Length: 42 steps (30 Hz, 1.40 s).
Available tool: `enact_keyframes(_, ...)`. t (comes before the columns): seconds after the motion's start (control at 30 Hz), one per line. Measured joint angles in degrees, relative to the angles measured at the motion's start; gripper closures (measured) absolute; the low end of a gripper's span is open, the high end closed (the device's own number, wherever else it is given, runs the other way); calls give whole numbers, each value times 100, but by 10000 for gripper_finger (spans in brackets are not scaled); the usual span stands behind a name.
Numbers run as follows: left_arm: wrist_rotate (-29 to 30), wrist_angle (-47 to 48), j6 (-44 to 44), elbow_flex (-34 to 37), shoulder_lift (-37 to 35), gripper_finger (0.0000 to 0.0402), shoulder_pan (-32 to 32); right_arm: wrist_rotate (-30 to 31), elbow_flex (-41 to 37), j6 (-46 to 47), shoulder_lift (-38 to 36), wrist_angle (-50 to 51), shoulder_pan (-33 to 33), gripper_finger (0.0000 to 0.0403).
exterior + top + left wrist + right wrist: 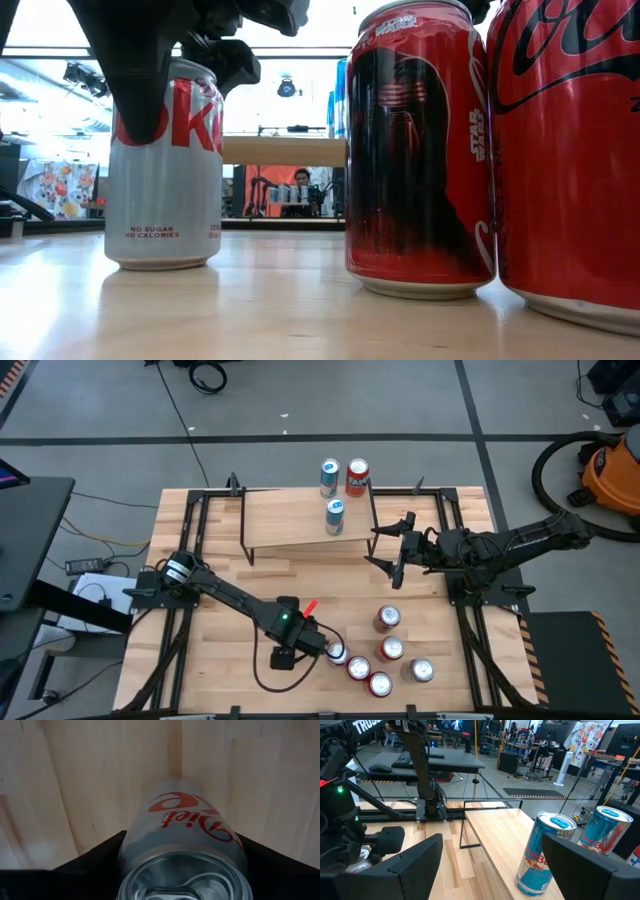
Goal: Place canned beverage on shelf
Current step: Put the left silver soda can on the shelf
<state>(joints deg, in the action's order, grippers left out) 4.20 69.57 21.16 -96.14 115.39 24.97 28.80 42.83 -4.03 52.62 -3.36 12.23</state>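
A silver Diet Coke can (338, 654) (165, 170) stands upright on its base on the slatted tabletop near the front edge. My left gripper (333, 651) (181, 870) is over it, pointing down, with one finger on each side of the can (185, 825). The shelf (300, 520) (500, 835) stands at the far middle on thin black legs and carries a blue can (335, 515) (545, 855). A blue can (329, 477) and a red can (357, 477) stand at its far edge. My right gripper (393, 546) (495, 870) hangs open and empty by the shelf's right end. My left gripper has the silver can's upper wall (131, 837) between its two fingers, just below the rim. The fingers (140, 95) come from above and point down, one on each side. The can stands upright with its base on the table.
Several red cans (358, 668) (392, 649) (388, 619) and a silver one (418, 671) cluster right of the held can near the front edge; two of them (420, 150) (570, 150) loom in the low view. Bare tabletop (300, 575) lies between this cluster and the shelf.
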Motion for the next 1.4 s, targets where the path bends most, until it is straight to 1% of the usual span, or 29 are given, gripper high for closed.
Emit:
enact_keyframes(0.2, 14, 337, -644, -263, -14, 101, -85, 0, 0, 2, 0, 0, 0, 53)
enact_keyframes(0.37, 65, 418, -1180, -327, -371, 100, -314, 0, 0, 1, 0, 2, 0, 53)
enact_keyframes(0.5, 57, 487, -1449, -330, -744, 100, -671, -2, 0, -2, 0, 9, 0, 53)
enact_keyframes(0.73, 60, 624, -1641, -359, -1321, 99, -1478, -2, 0, -24, 0, 13, 0, 53)
enact_keyframes(1.07, 6, 1332, -2205, -1174, -1340, 99, -2486, 0, 0, -24, 0, 13, -4, 53)
enact_keyframes(1.2, 55, 1397, -2442, -1411, -1340, 99, -2888, 2, 0, -22, 21, 1, -4, 53)
enact_keyframes(1.4, 9, 1573, -2812, -1849, -1332, 99, -3266, 2, 0, -55, 163, -92, -77, 53)
